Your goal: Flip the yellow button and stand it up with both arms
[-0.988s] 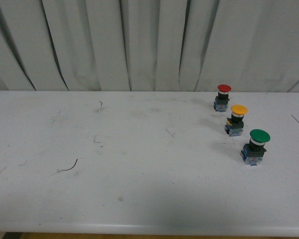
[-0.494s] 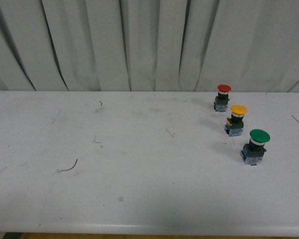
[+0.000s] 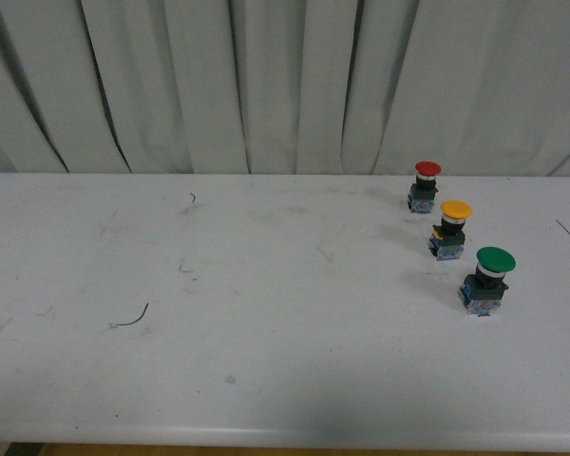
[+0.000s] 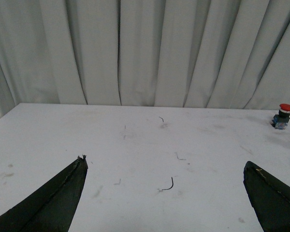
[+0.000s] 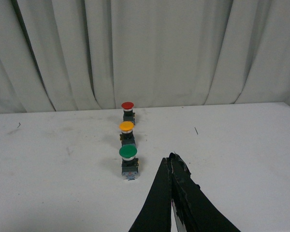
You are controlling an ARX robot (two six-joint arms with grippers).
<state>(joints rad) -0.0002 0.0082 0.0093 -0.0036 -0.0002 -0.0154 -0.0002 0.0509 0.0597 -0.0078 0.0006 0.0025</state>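
The yellow button [image 3: 452, 228] stands upright on the white table, cap up, at the right of the front view, in the middle of a row of three. In the right wrist view the yellow button [image 5: 127, 131] sits between a red one and a green one. My right gripper [image 5: 171, 159] is shut with nothing in it, a short way short of the green button and to its side. My left gripper [image 4: 164, 164] is open and empty, well away from the buttons, with only its two dark fingertips [image 4: 77, 166] showing. Neither arm shows in the front view.
A red-capped button [image 3: 425, 184] stands behind the yellow one and a larger green-capped button [image 3: 486, 278] in front of it. A small dark wire scrap [image 3: 131, 318] lies at the left of the table. White curtains [image 3: 285, 85] hang along the far edge.
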